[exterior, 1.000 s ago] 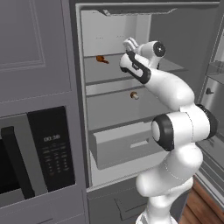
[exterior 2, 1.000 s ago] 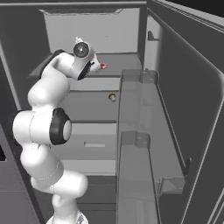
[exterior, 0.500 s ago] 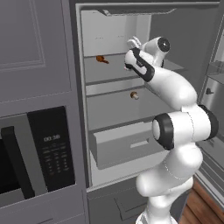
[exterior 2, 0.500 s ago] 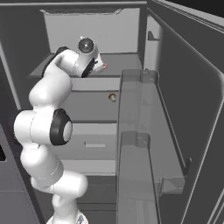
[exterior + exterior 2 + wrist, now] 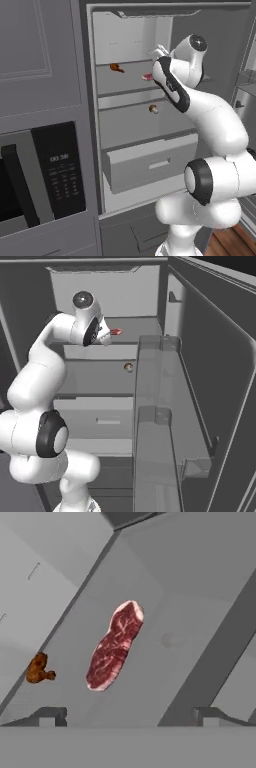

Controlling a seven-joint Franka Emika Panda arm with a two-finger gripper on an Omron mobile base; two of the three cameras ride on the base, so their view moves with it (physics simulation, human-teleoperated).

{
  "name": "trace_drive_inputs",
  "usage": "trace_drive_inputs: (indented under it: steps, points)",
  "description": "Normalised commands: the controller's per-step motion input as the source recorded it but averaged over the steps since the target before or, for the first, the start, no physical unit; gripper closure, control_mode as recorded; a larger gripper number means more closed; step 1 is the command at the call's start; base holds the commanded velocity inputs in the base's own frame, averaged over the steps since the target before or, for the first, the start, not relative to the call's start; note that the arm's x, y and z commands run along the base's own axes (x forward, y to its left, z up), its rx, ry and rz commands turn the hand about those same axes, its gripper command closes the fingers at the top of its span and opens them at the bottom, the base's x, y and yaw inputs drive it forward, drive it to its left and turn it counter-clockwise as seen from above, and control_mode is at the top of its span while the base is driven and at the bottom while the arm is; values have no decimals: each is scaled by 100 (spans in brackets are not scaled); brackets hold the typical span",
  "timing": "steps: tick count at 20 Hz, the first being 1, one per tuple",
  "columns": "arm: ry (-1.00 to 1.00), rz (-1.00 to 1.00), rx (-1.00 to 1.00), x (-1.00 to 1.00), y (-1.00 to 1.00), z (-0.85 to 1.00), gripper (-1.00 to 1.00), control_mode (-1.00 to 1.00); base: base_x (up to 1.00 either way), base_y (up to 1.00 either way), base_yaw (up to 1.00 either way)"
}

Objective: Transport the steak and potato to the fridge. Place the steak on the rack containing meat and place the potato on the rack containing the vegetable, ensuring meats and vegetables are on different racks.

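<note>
One steak point(image 5: 114, 646); one brown meat piece point(image 5: 39, 668)

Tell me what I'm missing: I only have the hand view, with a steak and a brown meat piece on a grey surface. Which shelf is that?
Observer: The higher shelf of the fridge; the steak lies there.
Operator: What's on the shelf below?
Observer: One small round tan-and-white item, alone.
Operator: Where is the brown-orange meat piece relative to the steak?
Observer: The brown-orange meat piece sits apart from it, further back and to the left in the left base view.
</note>
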Motion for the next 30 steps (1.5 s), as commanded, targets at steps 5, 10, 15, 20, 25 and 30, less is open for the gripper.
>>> trace_drive_inputs:
  steps: [5, 10, 15, 20, 25, 30]
  points:
    - [-5, 10, -10, -100, 0, -57, -100, -100, 0, 0, 0]
    - [49, 18, -16, -100, 0, -18, -100, -100, 0, 0, 0]
    - [-2, 16, -27, -100, 0, 0, -100, -100, 0, 0, 0]
    - [1, 27, -28, -100, 0, 0, -100, -100, 0, 0, 0]
    - [5, 24, -22, -92, 0, 1, -100, -100, 0, 0, 0]
    - [0, 29, -11, -98, 0, 14, -100, -100, 0, 0, 0]
